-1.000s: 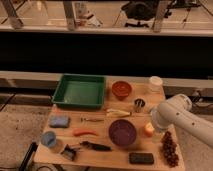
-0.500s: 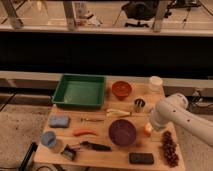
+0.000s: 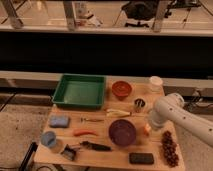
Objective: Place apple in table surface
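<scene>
The apple (image 3: pixel 146 129) is a small orange-yellow fruit at the right side of the tan table surface (image 3: pixel 107 154), just right of the purple bowl (image 3: pixel 122 131). My white arm comes in from the right, and its gripper (image 3: pixel 150 123) hangs directly over and against the apple. The arm's wrist hides the gripper's tip and the top of the apple. I cannot tell whether the apple rests on the wood or is held just above it.
A green tray (image 3: pixel 80 91) is at the back left, with a terracotta bowl (image 3: pixel 121 89), white cup (image 3: pixel 156 83) and metal cup (image 3: pixel 139 104) behind the apple. Dark grapes (image 3: pixel 169 148) and a black block (image 3: pixel 141 158) lie in front. A red-orange carrot-like piece (image 3: pixel 85 133) lies to the left.
The arm's elbow has shifted slightly left. The apple and the gripper have stayed in nearly the same spot beside the purple bowl.
</scene>
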Robot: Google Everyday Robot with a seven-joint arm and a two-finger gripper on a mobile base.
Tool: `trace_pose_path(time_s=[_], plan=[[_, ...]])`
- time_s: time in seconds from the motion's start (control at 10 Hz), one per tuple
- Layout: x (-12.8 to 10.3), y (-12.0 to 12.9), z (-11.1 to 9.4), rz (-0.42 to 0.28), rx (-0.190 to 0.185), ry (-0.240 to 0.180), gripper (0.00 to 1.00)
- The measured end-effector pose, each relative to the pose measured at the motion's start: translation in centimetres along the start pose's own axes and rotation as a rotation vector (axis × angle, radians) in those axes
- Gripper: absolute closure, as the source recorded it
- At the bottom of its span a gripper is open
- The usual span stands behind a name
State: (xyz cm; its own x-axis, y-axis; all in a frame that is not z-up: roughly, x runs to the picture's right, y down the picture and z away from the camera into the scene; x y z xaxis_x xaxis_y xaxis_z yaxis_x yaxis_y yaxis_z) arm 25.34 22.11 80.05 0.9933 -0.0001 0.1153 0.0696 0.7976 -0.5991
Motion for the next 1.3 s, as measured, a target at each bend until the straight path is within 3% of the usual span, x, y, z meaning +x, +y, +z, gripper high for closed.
trace_pose_path(time_s=[0.3, 0.5, 0.8, 1.3], plan=[[0.2, 0.0, 0.4, -0.007, -0.019, 0.004, 0.54], [0.3, 0.0, 0.4, -0.007, -0.019, 0.006, 0.76], [0.4, -0.2, -1.1, -0.008, 0.01, 0.009, 1.0], [0.5, -1.1, -4.0, -0.006, 0.08, 0.022, 1.0]])
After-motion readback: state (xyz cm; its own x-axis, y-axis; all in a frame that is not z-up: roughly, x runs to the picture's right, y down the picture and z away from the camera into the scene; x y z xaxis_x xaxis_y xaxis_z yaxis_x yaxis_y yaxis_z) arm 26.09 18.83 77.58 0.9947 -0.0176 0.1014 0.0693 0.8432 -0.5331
